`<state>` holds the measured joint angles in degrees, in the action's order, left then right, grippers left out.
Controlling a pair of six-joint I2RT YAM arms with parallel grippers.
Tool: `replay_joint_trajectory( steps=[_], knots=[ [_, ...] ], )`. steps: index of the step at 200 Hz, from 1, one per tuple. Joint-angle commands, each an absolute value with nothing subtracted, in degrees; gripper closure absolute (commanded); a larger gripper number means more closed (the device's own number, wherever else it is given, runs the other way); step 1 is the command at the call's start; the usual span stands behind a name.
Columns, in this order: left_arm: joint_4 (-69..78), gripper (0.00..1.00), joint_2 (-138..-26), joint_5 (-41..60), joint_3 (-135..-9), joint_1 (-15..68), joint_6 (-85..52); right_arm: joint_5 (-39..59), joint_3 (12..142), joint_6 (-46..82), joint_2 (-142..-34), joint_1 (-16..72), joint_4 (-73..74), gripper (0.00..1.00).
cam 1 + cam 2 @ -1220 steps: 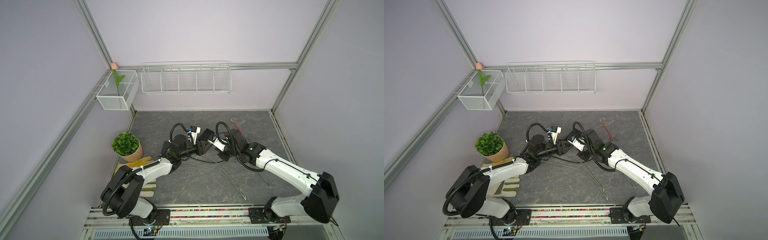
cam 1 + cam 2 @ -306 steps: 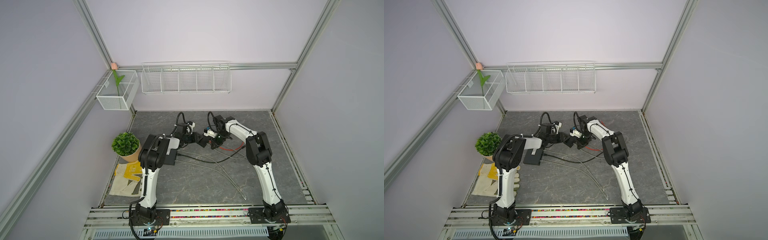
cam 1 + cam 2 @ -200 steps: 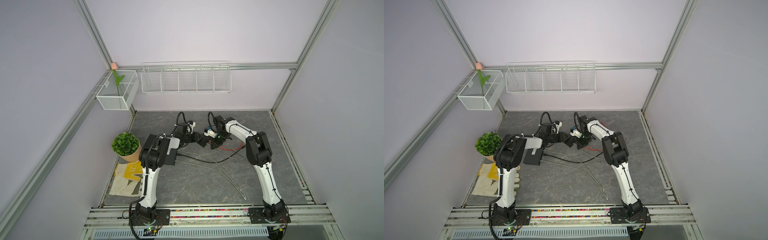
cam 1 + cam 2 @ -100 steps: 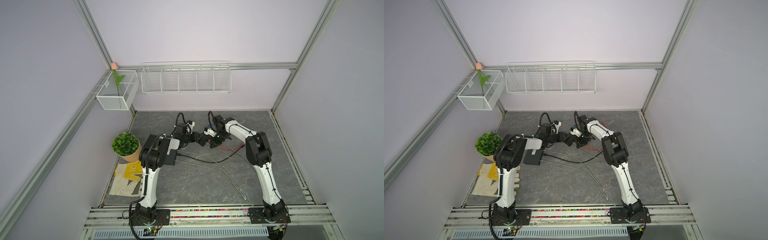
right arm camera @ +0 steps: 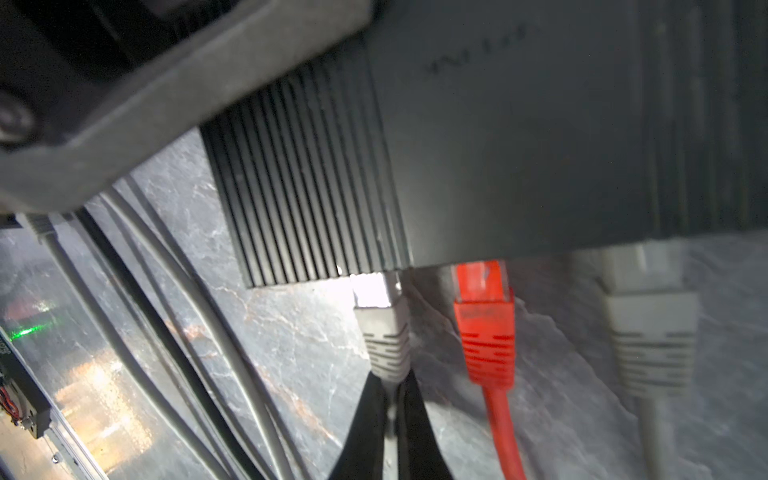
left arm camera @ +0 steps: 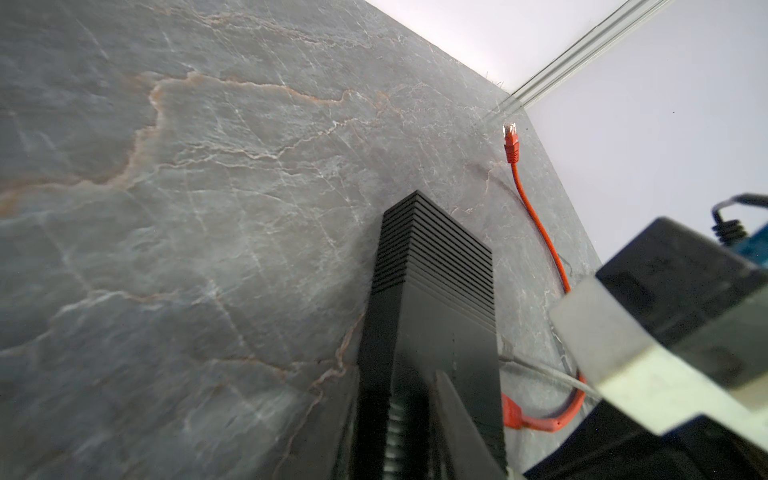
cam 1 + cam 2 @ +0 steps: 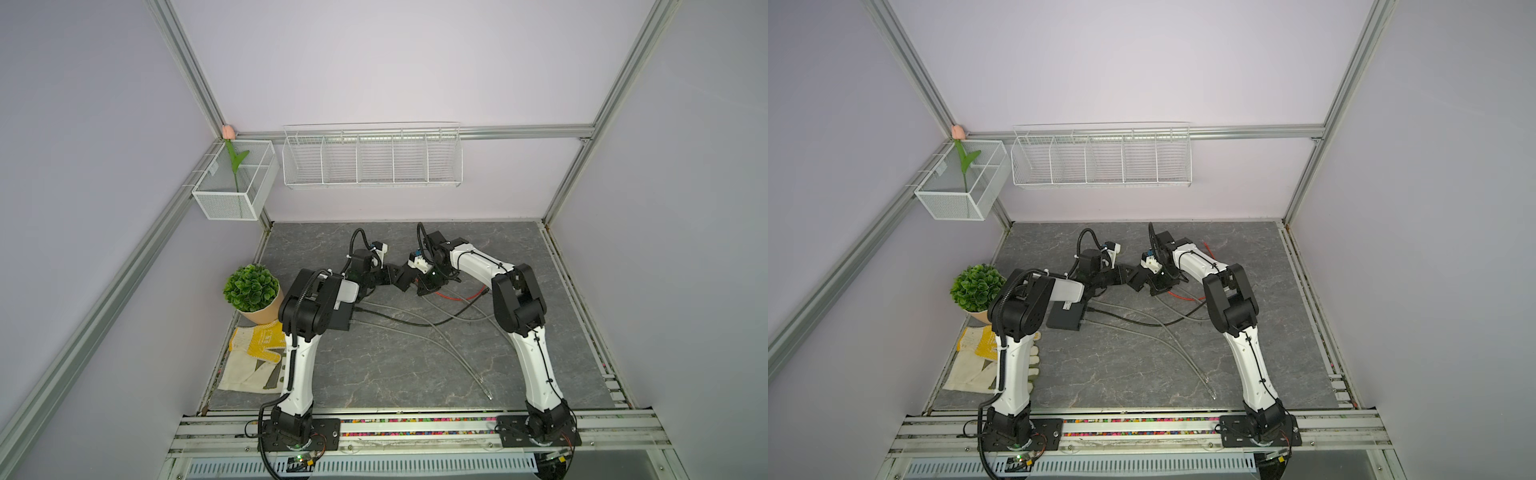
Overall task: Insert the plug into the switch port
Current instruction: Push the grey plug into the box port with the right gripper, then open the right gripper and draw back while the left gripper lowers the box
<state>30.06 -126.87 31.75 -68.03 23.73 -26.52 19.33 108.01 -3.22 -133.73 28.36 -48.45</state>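
Your left gripper (image 6: 395, 374) is clamped on one end of the switch (image 6: 432, 249). In both top views the two grippers meet at about 12 o'clock from the middle of the table (image 7: 374, 374). You can't tell whether the switch rests on the table.

The plug (image 5: 382, 328) sits at the mouth of the end port with its clear nose showing outside, so it looks not yet seated. The red plug (image 5: 484, 324) is in the next port, with a second grey plug (image 5: 648, 332) beyond it. Your right gripper (image 5: 392, 386) is pinched narrow on the plug's tail, where boot meets cable.

Watch three things:
- Push off the port's line and the nose will likely jam on the lip.
- A grip that far back may let the boot bend or slide through the fingers.
- The switch, held at one end only, could pivot away under the push, or your fingers could knock the red plug.
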Motion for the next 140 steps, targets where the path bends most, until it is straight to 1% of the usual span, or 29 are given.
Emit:
replay_joint_trajectory(
  steps=[1, 140],
  knots=[
    [20.9, 0.71, -130.3, 40.3, -64.2, 30.0, -27.7, 22.0, 111.8, -1.4, -133.7, 30.1, -27.1, 0.93],
    [19.8, 0.72, -127.7, 38.9, -62.7, 32.3, -27.2, 22.1, 116.6, -2.8, -136.3, 31.1, -27.0, 0.93]
  ],
)
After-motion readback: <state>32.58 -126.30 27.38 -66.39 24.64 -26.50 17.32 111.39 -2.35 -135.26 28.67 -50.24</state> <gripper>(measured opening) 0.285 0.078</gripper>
